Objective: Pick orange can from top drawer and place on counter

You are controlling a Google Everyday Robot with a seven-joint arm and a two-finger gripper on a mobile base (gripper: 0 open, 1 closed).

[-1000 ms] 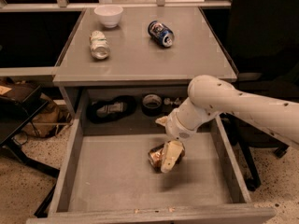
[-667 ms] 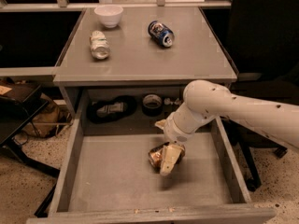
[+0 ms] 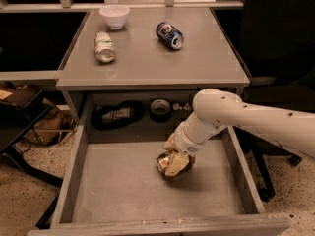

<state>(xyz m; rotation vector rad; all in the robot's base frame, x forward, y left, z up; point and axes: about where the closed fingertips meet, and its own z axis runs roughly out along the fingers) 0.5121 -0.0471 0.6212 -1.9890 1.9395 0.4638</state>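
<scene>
Camera view: pincer [image 3: 175,164] still on orange can [image 3: 164,162]

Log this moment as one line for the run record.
phase: pick | tool: in top drawer, at orange can | orange can: not yet on counter | counter: blue can, white-green can, bowl

Three cans [image 3: 105,46] [image 3: 170,35] [image 3: 162,161], one bowl [image 3: 114,16], one hand [image 3: 176,165] in one drawer [image 3: 123,186].

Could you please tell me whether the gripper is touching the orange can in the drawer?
Touching. The camera view shows the gripper pressed against the orange can on the drawer floor, with no gap between them.
</scene>
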